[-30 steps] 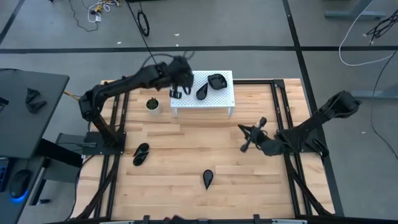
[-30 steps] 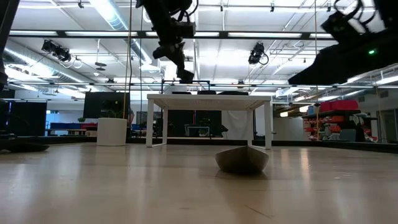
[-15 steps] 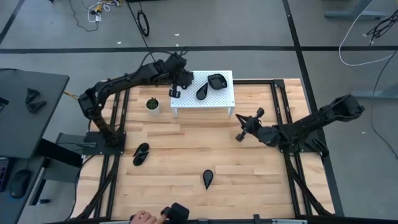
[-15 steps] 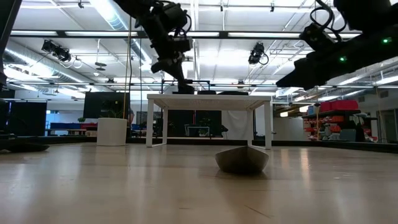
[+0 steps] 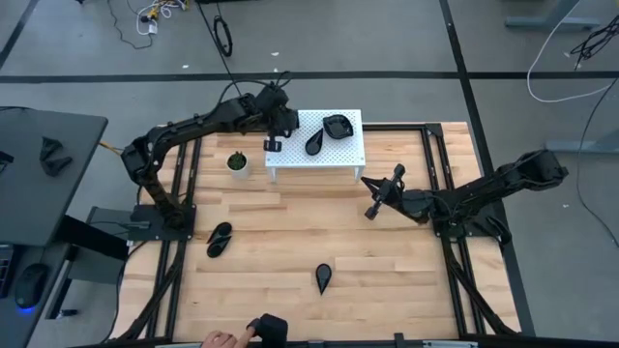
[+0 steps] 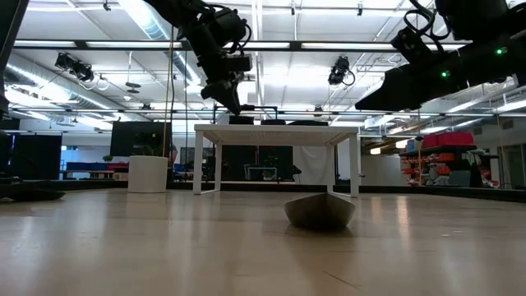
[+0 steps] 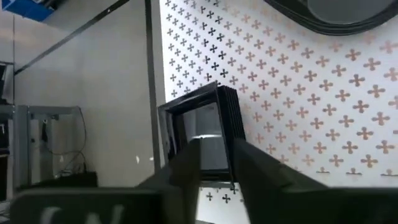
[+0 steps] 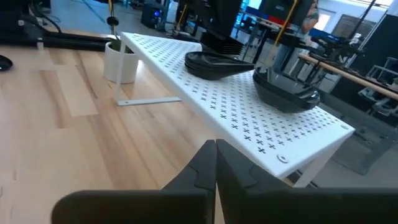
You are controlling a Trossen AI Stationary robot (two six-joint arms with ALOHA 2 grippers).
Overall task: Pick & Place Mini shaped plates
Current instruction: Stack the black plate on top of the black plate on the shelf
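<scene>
While the left gripper (image 5: 274, 143) hung over the far left corner of the white stand (image 5: 350, 155), a square black plate (image 7: 200, 138) lay flat there under its fingers (image 7: 186, 167); those fingers stood a little apart, one on each side of the plate's edge, and I could not tell if they gripped it or had let it go; my guess was that the plate was put there because the stand is where the plates go; the right gripper (image 5: 371, 209) floated above the wood table (image 5: 290, 242) near the stand's front right leg, its jaws pressed together and holding nothing, maybe on its way to fetch another plate; on the stand I counted three black plates, the square one, a teardrop plate (image 5: 314, 144) and a rounded plate (image 5: 336, 125); two more lay on the table, a leaf plate (image 5: 219, 239) by the left side and a teardrop one (image 5: 323, 278) near the front; one small plant pot (image 5: 236, 162) sat beside the stand; a person's hand (image 5: 221, 339) showed at the front edge.
</scene>
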